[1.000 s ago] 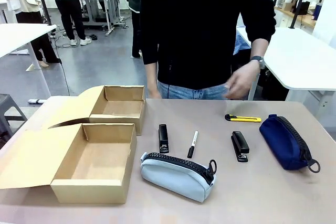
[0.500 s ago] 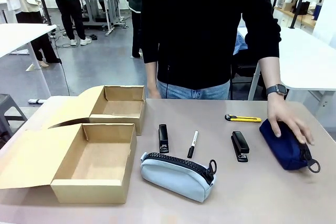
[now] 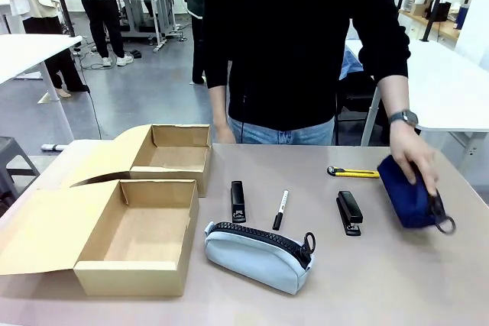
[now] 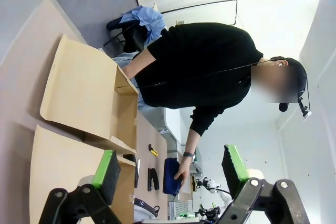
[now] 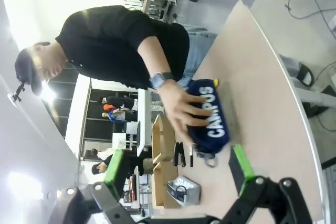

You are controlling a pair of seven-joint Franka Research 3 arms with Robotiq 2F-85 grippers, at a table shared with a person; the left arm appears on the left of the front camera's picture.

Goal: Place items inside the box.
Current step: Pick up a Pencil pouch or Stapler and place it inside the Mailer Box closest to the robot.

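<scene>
Beige counter (image 3: 367,288) in a busy workshop room carries everything. Left end effector (image 4: 170,174) hangs with its jaws spread wide and nothing between them, above the left side where the cardboard boxes stand. Right end effector (image 5: 176,174) is likewise wide open and empty, well short of the dark blue pouch (image 5: 210,116) at the far right, where a person's hand (image 5: 178,109) is lifting it off the table. Just left of that pouch lie a yellow-and-black tool (image 3: 353,172) and, nearer, the right stapler (image 3: 349,212). Toward the middle lie a black-and-white marker pen (image 3: 280,209) and the left stapler (image 3: 238,201), with the grey zipped pouch (image 3: 258,253) on their near side. At left, the near box (image 3: 130,279) and far box (image 3: 179,137) stand open, one just behind the other.
</scene>
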